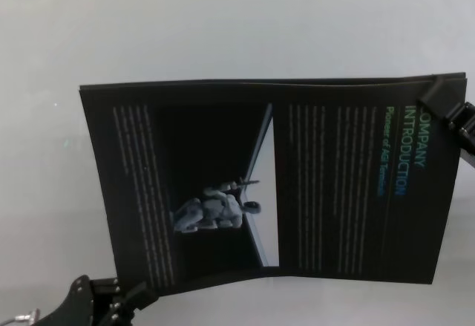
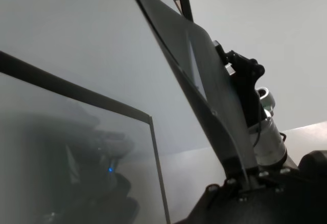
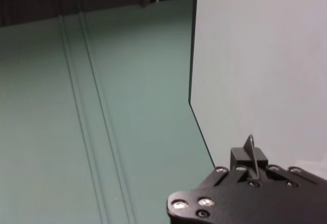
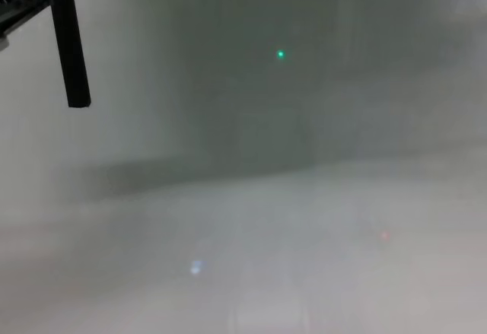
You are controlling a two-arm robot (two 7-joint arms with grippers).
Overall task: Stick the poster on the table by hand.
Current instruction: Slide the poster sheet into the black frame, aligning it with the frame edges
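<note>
The black poster (image 1: pixel 326 177) hangs spread out above the pale table (image 1: pixel 223 21), printed side up, with text columns, a white slanted strip and a bluish figure. My left hand (image 1: pixel 136 296) is shut on its near left corner. Shut on the far right corner by the title is my right hand (image 1: pixel 439 96). From the left wrist view the poster (image 2: pixel 204 81) curves upward edge-on out of the left gripper (image 2: pixel 244 179), with the right gripper (image 2: pixel 244 73) farther off. The right wrist view shows the poster (image 3: pixel 250 150) only as a thin sliver pinched in the right gripper (image 3: pixel 250 165).
A thin black upright bar (image 4: pixel 71 45) stands at the upper left of the chest view, over plain grey surface. The table's dark-lined edge (image 2: pixel 156 163) shows in the left wrist view. Greenish floor (image 3: pixel 76 132) lies beyond the table in the right wrist view.
</note>
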